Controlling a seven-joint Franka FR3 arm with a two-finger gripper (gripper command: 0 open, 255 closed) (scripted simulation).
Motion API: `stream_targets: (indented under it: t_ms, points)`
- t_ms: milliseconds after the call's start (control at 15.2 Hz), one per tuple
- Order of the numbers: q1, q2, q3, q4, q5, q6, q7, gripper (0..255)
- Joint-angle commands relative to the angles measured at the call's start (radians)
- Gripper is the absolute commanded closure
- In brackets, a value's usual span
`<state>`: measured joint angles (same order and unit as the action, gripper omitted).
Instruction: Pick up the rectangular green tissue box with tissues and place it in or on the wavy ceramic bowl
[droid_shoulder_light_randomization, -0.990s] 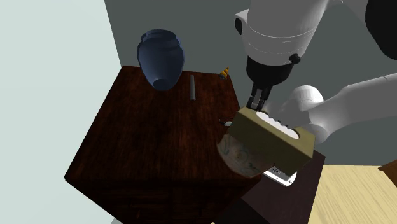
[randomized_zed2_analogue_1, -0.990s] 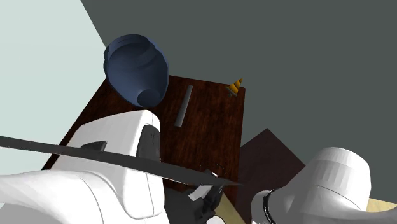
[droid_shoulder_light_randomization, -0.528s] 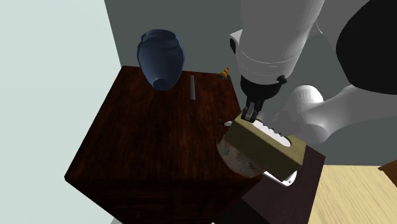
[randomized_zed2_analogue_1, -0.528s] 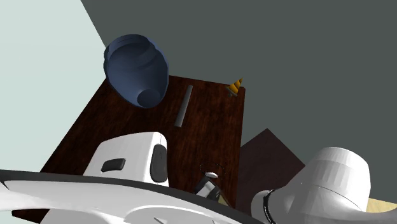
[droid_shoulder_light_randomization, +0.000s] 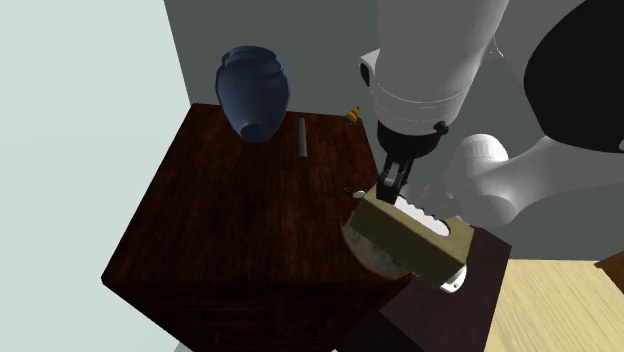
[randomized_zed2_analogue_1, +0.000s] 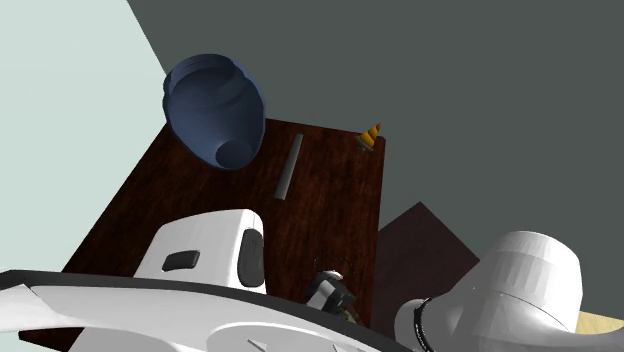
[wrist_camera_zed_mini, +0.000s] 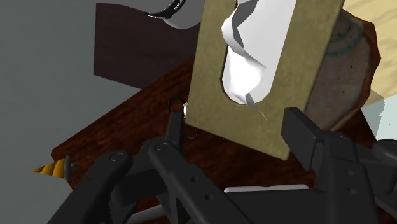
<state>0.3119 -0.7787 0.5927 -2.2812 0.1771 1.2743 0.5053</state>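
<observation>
An olive tissue box (droid_shoulder_light_randomization: 415, 235) with white tissue showing through its top slot lies tilted across the wavy mottled bowl (droid_shoulder_light_randomization: 366, 250) at the dark table's near corner. My black gripper (droid_shoulder_light_randomization: 392, 182) points down at the box's end nearest the vase. In the wrist view the fingers (wrist_camera_zed_mini: 304, 132) stand apart on either side of that end of the tissue box (wrist_camera_zed_mini: 264, 70), and the gripper (wrist_camera_zed_mini: 240, 130) is open around it. The bowl (wrist_camera_zed_mini: 348, 70) shows beyond the box's side. In the second exterior view the gripper (randomized_zed2_analogue_1: 330, 291) peeks out under the white arm.
A big dark blue vase (droid_shoulder_light_randomization: 253, 92) stands at the table's far corner, with a grey bar (droid_shoulder_light_randomization: 302, 137) lying beside it. A small yellow cone-shaped object (droid_shoulder_light_randomization: 353, 114) sits at the far edge. The dark wooden table (droid_shoulder_light_randomization: 230, 230) ends just past the bowl; a lower dark surface (droid_shoulder_light_randomization: 455, 315) adjoins it.
The gripper came down with the box onto the bowl. The box's far end has since sunk a little, and the fingers have parted from its sides.
</observation>
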Motion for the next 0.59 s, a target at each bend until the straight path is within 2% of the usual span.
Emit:
stream_targets:
  t_ms: [0,198,462,528]
  points:
    - [0.000,0.000,0.000,0.000,0.000,0.000,0.000,0]
    - [0.000,0.000,0.000,0.000,0.000,0.000,0.000,0]
    - [-0.035,0.082,0.013,0.176,-0.021,-0.093,0.023,0]
    - [-0.035,0.082,0.013,0.176,-0.021,-0.093,0.023,0]
